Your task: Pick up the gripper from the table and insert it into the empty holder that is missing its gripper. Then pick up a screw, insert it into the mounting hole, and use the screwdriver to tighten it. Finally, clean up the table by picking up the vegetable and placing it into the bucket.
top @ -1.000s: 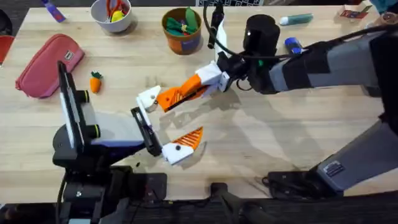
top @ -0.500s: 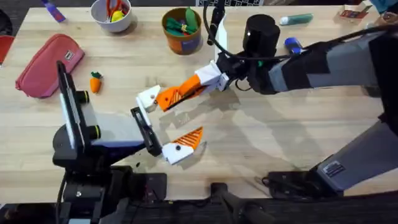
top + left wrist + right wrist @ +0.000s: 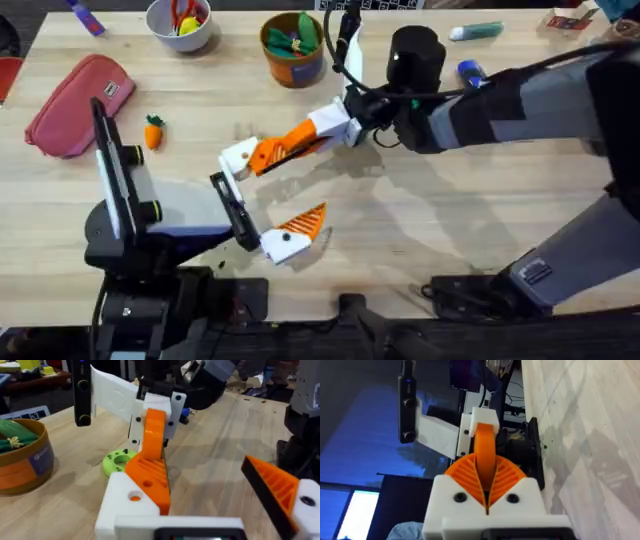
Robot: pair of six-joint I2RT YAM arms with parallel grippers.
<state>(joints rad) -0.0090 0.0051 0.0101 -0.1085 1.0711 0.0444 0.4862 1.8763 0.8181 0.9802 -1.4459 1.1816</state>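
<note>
The biggest risk lies with the grey-and-black right arm (image 3: pixel 520 100). If it pushes off the slot's line, it could shove the black left arm (image 3: pixel 150 215) aside rather than seat the part. The right gripper (image 3: pixel 297 143) is clamped on the small wedge-shaped orange plastic gripper (image 3: pixel 263 155). That part's base sits against the white blocky plastic holder (image 3: pixel 240 157) at the left arm's tip. In the right wrist view the part (image 3: pixel 485 445) looks roughly in line with the holder (image 3: pixel 482 417). I cannot tell how deep it sits. Letting go too soon could let it tip out onto the wooden table (image 3: pixel 420 230). The left gripper (image 3: pixel 272 192) stands spread wide.

Against the earlier frames, the right arm's wrist has shifted slightly towards the left arm, and the held part has crept a little closer into the holder. The round orange-brown bucket (image 3: pixel 293 52), the blue pen-shaped screwdriver (image 3: pixel 470 72) and the tiny orange toy carrot (image 3: pixel 153 131) have not moved.
</note>
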